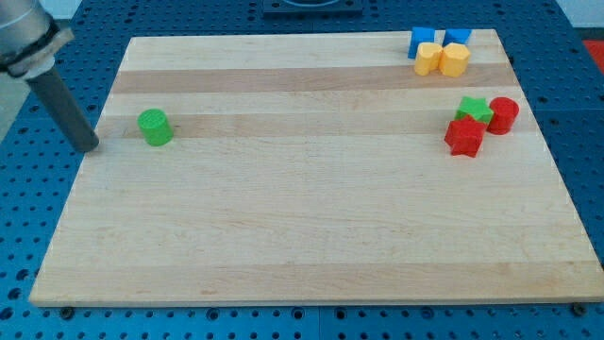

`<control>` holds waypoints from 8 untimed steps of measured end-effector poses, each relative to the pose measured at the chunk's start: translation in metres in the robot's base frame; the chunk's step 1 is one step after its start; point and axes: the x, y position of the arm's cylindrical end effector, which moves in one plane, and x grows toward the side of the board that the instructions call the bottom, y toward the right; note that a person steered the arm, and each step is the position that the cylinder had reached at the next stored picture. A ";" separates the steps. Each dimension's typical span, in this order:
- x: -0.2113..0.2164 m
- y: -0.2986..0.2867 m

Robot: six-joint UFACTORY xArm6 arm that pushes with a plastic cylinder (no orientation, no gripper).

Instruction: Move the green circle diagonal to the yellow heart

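Presently, the wooden board [311,246] is lying flat on a blue perforated table [585,161], and its broad portion toward the view's bottom is carrying no blocks. Proceeding farther up, my tip [90,147] is resting at the board's left edge; it is a plain rod, so it is gripping nothing and has no jaws to open or close. The green circle [155,127] is sitting near the tip, on its right side, with a visible gap between them. Across the board, well apart at the view's right, a red block [464,137] of unclear shape is sitting touching a green star [475,110], with a red cylinder [503,115] just beside the star. Farthest, near the top right corner, the yellow heart [428,59] is standing beside a yellow hexagonal block [455,59], and two blue blocks [422,39] [458,36] are sitting directly behind them; their shapes cannot be determined.
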 end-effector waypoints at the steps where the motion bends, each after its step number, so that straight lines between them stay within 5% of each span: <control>1: -0.020 0.011; 8: -0.006 0.209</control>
